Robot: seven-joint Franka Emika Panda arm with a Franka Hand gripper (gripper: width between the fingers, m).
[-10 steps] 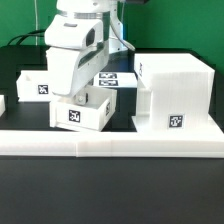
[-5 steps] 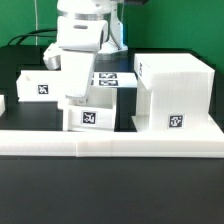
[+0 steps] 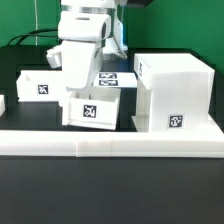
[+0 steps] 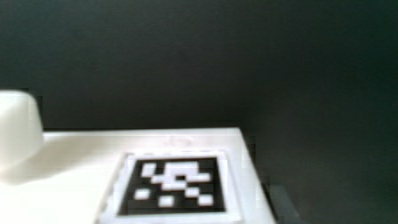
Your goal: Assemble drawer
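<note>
While clenching the two-finger gripper (image 3: pixel 80 95) on the small white plastic open-top tray box (image 3: pixel 93 112), just beside the large white cube-shaped housing (image 3: pixel 176 92) on the exterior view's right, keep it level and square.

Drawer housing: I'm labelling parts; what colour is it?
The drawer housing is white, with a black-and-white marker; clearest in the exterior view.

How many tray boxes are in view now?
2. One tray box under the end effector, beside the housing; the other tray box farther back on the exterior view's left. A white sliver at that edge may be a third.
</note>
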